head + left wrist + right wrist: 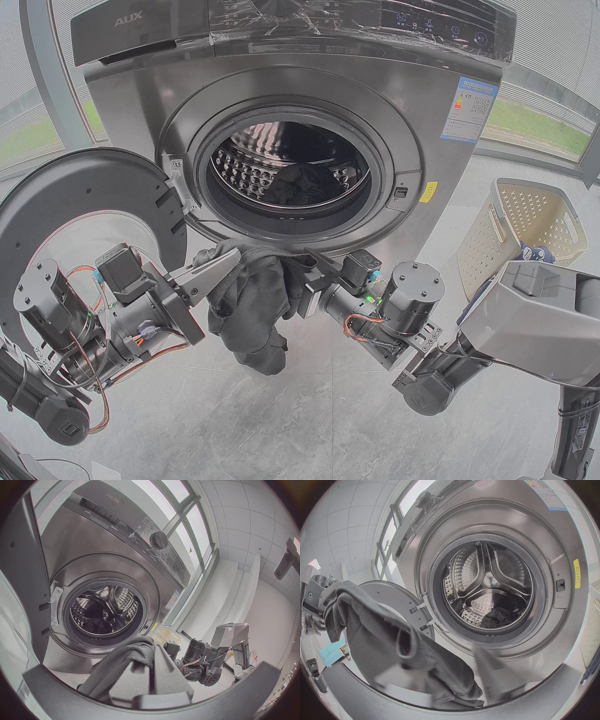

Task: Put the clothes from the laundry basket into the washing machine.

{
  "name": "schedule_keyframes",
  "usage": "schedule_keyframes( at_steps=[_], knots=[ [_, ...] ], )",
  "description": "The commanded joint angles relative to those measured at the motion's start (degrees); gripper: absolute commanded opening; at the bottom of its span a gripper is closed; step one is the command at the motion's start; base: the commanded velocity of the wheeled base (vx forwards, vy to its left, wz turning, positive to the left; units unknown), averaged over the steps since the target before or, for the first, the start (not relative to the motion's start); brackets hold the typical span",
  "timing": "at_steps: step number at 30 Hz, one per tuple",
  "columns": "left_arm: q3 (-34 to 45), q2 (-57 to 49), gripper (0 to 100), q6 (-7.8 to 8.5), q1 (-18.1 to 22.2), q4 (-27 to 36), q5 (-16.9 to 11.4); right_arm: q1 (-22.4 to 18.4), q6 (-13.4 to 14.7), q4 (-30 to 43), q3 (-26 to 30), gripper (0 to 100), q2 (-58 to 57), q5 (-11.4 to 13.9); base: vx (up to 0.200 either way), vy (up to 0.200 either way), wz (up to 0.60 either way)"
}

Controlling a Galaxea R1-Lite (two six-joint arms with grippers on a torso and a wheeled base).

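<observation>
While the dark mesh garment (250, 300) hangs limp just below the washing machine (412, 119) port's round rim, I've got the left tool (228, 259) clamped on its edge. Right tool (312, 259) touches the other end, can't tell its grip. Door (75, 187) swung wide left, port open.

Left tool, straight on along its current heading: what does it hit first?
Likely the dark grey fabric garment hanging from the left tool itself; past that, the silver steel washing machine, around its round door opening's lower rim rather than through it. Depth is unclear.
</observation>
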Motion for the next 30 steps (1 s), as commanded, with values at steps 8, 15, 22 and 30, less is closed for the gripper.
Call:
schedule_keyframes(
  at_steps=[8,15,22,30],
  knots=[
    [0.28,0.11,0,0.05,-0.61,-0.04,-1.68,-2.37,0.09,-1.16,5.71,0,-7.69,0.1,0.0,0.0,0.0],
    [-1.83,3.01,0,-1.27,-4.92,0.05,-5.02,-2.37,0.09,-2.39,15.99,0,-15.78,2.73,0.0,0.0,0.0],
    [-1.74,8.19,100,-2.94,-5.97,-0.04,-5.99,-1.85,0.79,-2.39,22.58,0,-21.05,5.02,0.0,0.0,0.0],
    [-3.41,13.38,100,-5.13,-5.71,-0.04,-5.55,-1.32,5.8,-2.39,26.01,0,-24.39,6.43,0.0,0.0,0.0]
  ],
)
